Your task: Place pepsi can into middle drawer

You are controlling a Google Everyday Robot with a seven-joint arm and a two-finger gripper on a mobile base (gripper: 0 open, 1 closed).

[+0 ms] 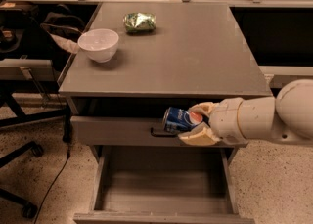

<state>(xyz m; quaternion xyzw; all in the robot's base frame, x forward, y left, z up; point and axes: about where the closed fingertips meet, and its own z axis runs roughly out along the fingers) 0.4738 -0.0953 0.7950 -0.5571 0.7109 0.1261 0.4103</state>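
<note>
Camera view showed the gripper, centre-right, clamped on the pepsi can, tipped sideways before the handled drawer front and above the open middle drawer at bottom centre, likely for lowering in.

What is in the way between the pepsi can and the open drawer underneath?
Nothing that shows. The gripper holds the pepsi can in front of the upper drawer front, and the middle drawer lies open below it.

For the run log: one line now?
claw: at upper drawer front, shut on small blue pepsi can | wide grey middle drawer: open below, can not inside
</note>
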